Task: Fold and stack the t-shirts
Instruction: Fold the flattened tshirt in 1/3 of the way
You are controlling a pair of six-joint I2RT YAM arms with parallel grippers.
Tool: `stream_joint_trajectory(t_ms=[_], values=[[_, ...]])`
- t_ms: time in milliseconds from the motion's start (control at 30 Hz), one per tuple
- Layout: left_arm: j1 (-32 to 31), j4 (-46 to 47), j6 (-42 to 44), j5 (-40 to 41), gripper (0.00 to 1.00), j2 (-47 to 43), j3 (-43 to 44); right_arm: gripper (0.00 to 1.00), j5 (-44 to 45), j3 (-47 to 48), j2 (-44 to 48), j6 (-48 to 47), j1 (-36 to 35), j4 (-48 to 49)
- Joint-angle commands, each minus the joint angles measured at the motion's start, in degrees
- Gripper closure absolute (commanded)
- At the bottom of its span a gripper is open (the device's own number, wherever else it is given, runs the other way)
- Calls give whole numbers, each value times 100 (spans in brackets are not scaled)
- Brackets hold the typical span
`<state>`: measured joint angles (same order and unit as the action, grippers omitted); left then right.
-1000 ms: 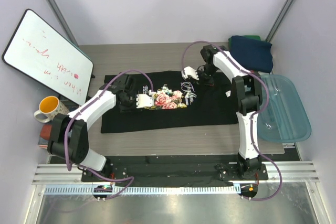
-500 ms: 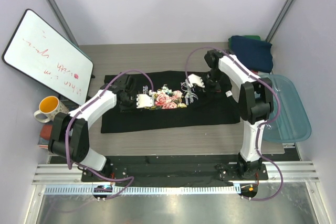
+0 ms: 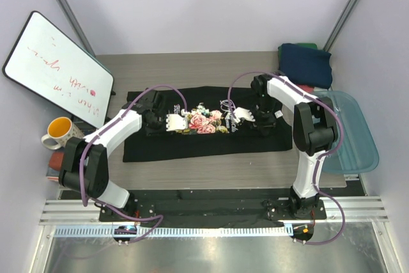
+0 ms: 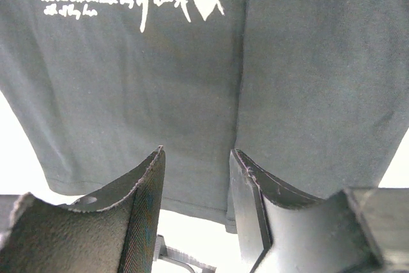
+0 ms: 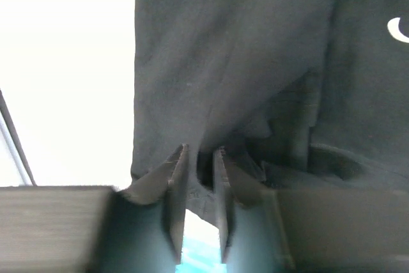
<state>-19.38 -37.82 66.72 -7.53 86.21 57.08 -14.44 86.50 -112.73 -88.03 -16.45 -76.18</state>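
Note:
The black t-shirt (image 3: 192, 142) with pink rose print and white lettering lies flat across the table's middle. My left gripper (image 3: 174, 123) rests over the plain cloth left of its print. In the left wrist view it (image 4: 195, 153) stands open over the dark cloth (image 4: 128, 81), with nothing between its fingers. My right gripper (image 3: 243, 115) is low over the shirt's right half. The right wrist view shows it (image 5: 199, 153) parted a little, with a slack fold of black cloth (image 5: 223, 62) lying at its tips. A folded navy t-shirt (image 3: 305, 62) sits at the back right on a green one (image 3: 308, 45).
A translucent blue tub (image 3: 348, 132) stands at the right edge of the table. A whiteboard (image 3: 57, 68) leans at the left, with a yellow mug (image 3: 59, 131) in front of it. A strip of bare table (image 3: 211, 171) runs in front of the shirt.
My right gripper has come from the shirt's far edge toward the front, over the lettering, drawing cloth with it, and its jaws have parted. The left gripper has stayed put.

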Motion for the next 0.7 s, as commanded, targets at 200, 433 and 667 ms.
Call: stream_joint_trajectory(t_ms=[200,433,667], values=[[13,161,105,32,54,-17,128,60,187,-204,445,84,-43,-1030],[13,161,113,-3,54,36,172,62,-313,1092,6,548,18,-1030],[4,161,157,-64,54,132,277,66,-639,2915,-1040,805,63,-1030]])
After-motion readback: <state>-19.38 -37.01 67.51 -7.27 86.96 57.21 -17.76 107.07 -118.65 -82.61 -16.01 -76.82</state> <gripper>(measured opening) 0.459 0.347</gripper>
